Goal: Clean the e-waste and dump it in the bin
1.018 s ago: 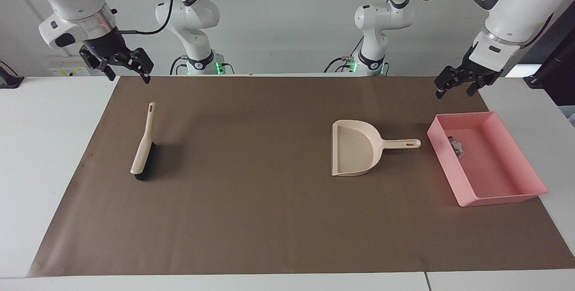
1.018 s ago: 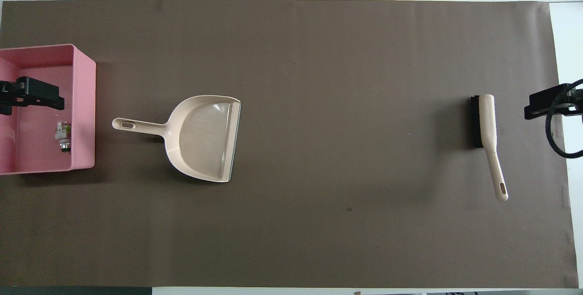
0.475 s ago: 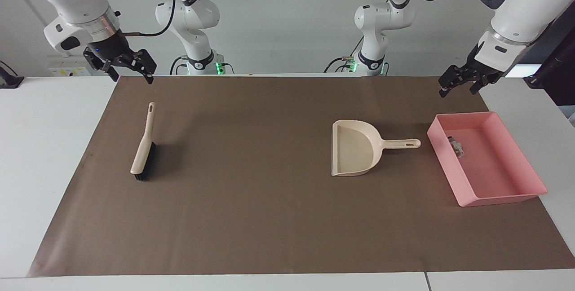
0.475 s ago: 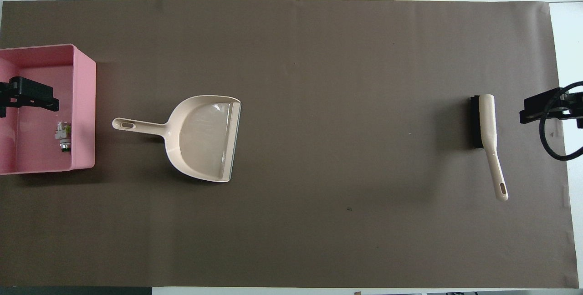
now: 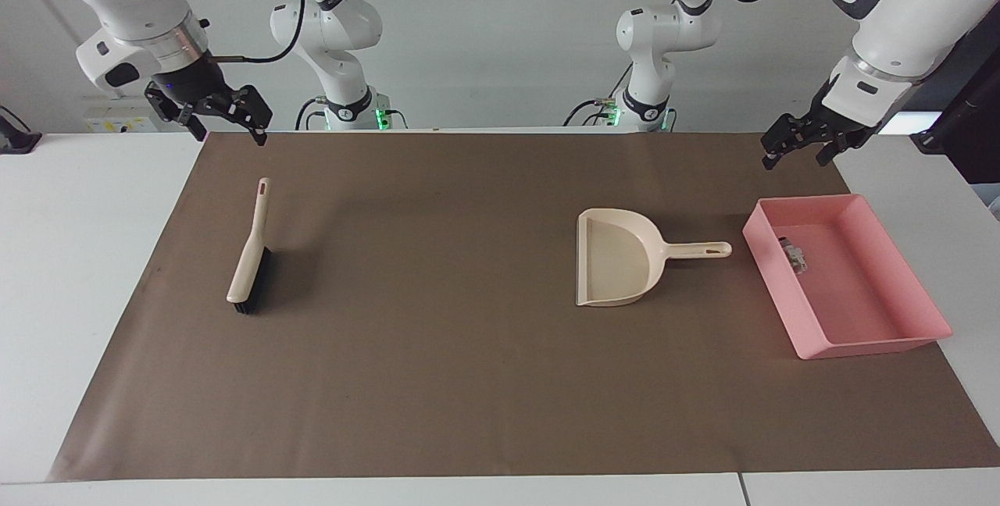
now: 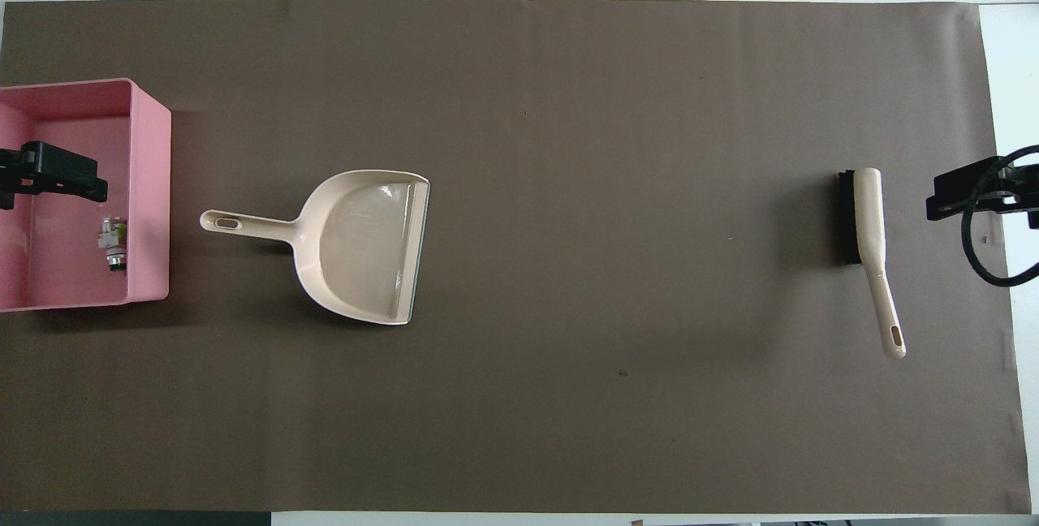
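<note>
The pink bin (image 5: 859, 299) sits on the brown mat at the left arm's end of the table; it also shows in the overhead view (image 6: 150, 185). The e-waste (image 5: 794, 254) lies inside it against one long wall: a white piece with a green tip and a dark bit at its end (image 6: 112, 243). My left gripper (image 5: 795, 156) hangs open and empty in the air over the mat's corner by the bin, and covers part of the bin from above (image 6: 49, 177). My right gripper (image 5: 226, 131) hangs open and empty over the mat's corner at the right arm's end (image 6: 974, 193).
A cream dustpan (image 5: 621, 256) (image 6: 365, 246) lies on the mat beside the bin, its handle pointing at the bin. A cream brush with black bristles (image 5: 251, 256) lies on the mat at the right arm's end (image 6: 864, 226). White table borders the mat.
Both grippers have barely moved. The bin, e-waste, dustpan and brush have not moved.
</note>
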